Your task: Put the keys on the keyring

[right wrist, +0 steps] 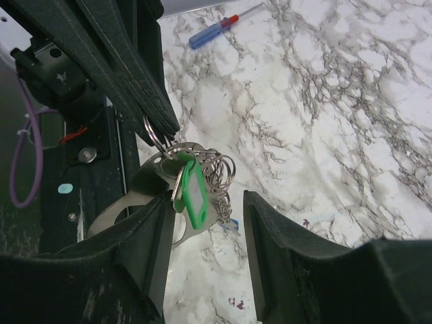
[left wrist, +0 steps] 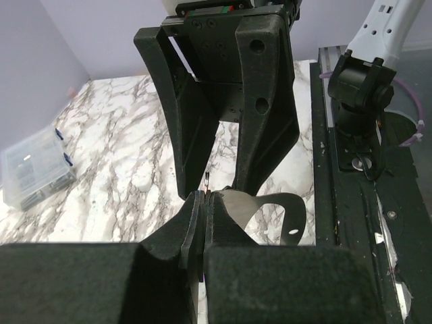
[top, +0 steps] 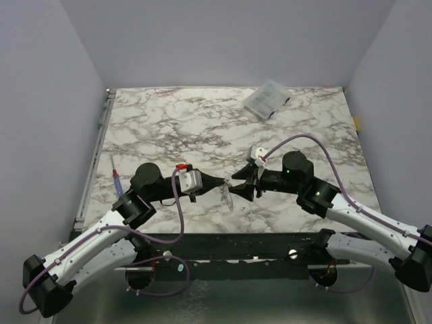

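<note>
— Two tools are meeting above the near edge of the surface, about midway along it. How far along is the job getting?

— The left tool is pinching the keyring tight, holding it up off the surface. The right tool is standing half-wide around the green key, not gripping it.

— Is that key hanging on already?

— Seemingly, among small rings; the blue key is peeking out beneath. Whether both are sitting threaded, I cannot tell.

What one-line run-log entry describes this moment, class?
left gripper: shut on thin silvery metal keyring | right gripper: open, fingers either side of green plastic key tag
</note>
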`<move>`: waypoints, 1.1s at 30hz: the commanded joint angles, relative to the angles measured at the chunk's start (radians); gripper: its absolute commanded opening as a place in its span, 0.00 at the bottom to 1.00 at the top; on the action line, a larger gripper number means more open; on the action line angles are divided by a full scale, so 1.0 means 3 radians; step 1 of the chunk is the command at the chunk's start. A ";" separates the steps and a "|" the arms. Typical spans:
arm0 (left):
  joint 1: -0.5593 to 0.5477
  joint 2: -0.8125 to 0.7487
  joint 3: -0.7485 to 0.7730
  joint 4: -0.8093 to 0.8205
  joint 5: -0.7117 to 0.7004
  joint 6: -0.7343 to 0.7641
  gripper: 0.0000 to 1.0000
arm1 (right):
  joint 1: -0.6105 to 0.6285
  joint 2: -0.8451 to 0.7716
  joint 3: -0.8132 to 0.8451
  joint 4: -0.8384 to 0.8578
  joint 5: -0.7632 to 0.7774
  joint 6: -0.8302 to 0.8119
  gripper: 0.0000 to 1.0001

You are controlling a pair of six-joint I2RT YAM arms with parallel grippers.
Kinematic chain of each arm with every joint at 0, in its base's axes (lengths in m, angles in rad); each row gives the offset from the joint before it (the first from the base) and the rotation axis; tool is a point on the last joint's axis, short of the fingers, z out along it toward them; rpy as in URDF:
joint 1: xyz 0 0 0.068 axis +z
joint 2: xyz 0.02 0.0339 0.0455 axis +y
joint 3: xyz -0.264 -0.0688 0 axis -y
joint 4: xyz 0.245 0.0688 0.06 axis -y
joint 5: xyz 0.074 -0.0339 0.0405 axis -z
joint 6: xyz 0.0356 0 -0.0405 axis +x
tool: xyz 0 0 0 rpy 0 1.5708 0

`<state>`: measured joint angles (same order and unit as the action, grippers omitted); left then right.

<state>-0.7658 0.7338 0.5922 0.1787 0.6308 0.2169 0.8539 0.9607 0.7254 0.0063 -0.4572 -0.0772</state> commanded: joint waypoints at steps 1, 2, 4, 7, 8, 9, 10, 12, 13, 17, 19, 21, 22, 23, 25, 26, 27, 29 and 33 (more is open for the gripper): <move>0.0025 -0.0048 -0.0041 0.0197 -0.0059 -0.0059 0.00 | 0.0006 0.0021 -0.0072 0.0337 0.0021 0.0067 0.50; 0.0031 -0.0048 -0.0044 0.0204 -0.0059 -0.0063 0.00 | 0.0007 0.0027 -0.0094 0.0375 0.0028 0.0073 0.48; 0.0031 -0.0055 -0.0049 0.0217 -0.0059 -0.0077 0.00 | 0.0007 0.0040 -0.0131 0.0448 0.0039 0.0092 0.44; 0.0039 -0.0068 -0.0062 0.0242 -0.0065 -0.0089 0.00 | 0.0007 0.0098 -0.0170 0.0521 0.0046 0.0099 0.37; 0.0040 -0.0072 -0.0068 0.0247 -0.0064 -0.0092 0.00 | 0.0007 0.0118 -0.0175 0.0529 0.0035 0.0099 0.35; 0.0042 -0.0075 -0.0071 0.0254 -0.0064 -0.0097 0.00 | 0.0007 0.0136 -0.0175 0.0539 0.0020 0.0103 0.33; 0.0045 -0.0076 -0.0072 0.0253 -0.0066 -0.0098 0.00 | 0.0007 0.0147 -0.0174 0.0557 0.0008 0.0107 0.31; 0.0047 -0.0077 -0.0080 0.0258 -0.0069 -0.0103 0.00 | 0.0007 0.0149 -0.0177 0.0578 0.0002 0.0112 0.25; 0.0045 -0.0075 -0.0077 0.0258 -0.0072 -0.0104 0.00 | 0.0007 0.0145 -0.0178 0.0582 0.0005 0.0110 0.21; 0.0052 -0.0078 -0.0085 0.0259 -0.0075 -0.0103 0.00 | 0.0007 0.0066 -0.0183 0.0582 -0.0010 0.0099 0.08; 0.0050 -0.0086 -0.0088 0.0261 -0.0082 -0.0104 0.00 | 0.0007 0.0012 -0.0178 0.0589 -0.0029 0.0095 0.04; 0.0054 -0.0085 -0.0091 0.0260 -0.0084 -0.0104 0.00 | 0.0007 -0.0041 -0.0184 0.0606 -0.0065 0.0089 0.01; 0.0053 -0.0084 -0.0093 0.0259 -0.0087 -0.0103 0.00 | 0.0009 -0.0067 -0.0184 0.0606 -0.0078 0.0085 0.01; 0.0056 -0.0089 -0.0093 0.0258 -0.0093 -0.0101 0.00 | 0.0006 -0.0084 -0.0179 0.0601 -0.0088 0.0080 0.01; 0.0055 -0.0094 -0.0101 0.0260 -0.0109 -0.0104 0.00 | 0.0007 -0.0107 -0.0136 0.0527 -0.0079 0.0048 0.01; 0.0056 -0.0098 -0.0105 0.0262 -0.0121 -0.0104 0.00 | 0.0007 -0.0120 -0.0098 0.0464 -0.0053 0.0027 0.01; 0.0057 -0.0101 -0.0111 0.0261 -0.0134 -0.0104 0.00 | 0.0004 -0.0126 -0.0046 0.0408 0.0012 0.0010 0.01; 0.0054 -0.0108 -0.0122 0.0263 -0.0190 -0.0103 0.00 | 0.0007 -0.0134 0.0045 0.0276 0.0193 -0.0021 0.01; 0.0052 -0.0125 -0.0146 0.0271 -0.0304 -0.0123 0.06 | 0.0007 -0.0109 0.0248 0.0011 0.0333 -0.0121 0.01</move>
<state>-0.7540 0.7158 0.5652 0.2237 0.5900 0.1936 0.8539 0.9337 0.7227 0.0929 -0.4248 -0.0719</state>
